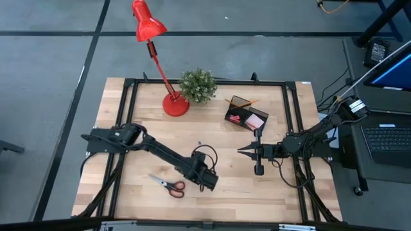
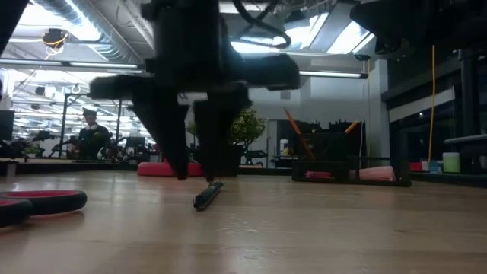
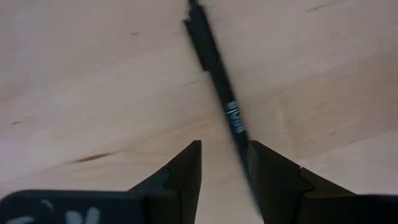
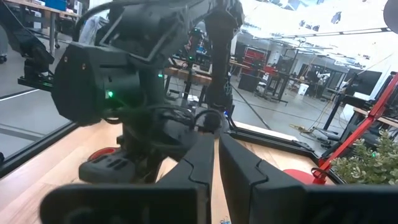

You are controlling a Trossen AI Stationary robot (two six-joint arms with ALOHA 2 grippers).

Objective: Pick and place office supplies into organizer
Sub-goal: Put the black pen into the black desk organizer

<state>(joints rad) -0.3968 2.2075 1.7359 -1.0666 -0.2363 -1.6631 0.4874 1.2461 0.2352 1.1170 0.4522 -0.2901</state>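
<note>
My left gripper (image 3: 224, 168) points straight down, fingers parted around one black pen (image 3: 214, 74) lying flat on the table (image 1: 128, 192), its long axis slanting away from me. One pair of scissors (image 1: 169, 185) lies beside it. My right gripper (image 1: 243, 151), closed and empty, hovers level near the organizer (image 1: 246, 113).

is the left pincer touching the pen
Cannot tell. In the left wrist view the pen runs between the open left pincer fingers, its lower end hidden against one finger; no plain contact or gap shows.
</note>
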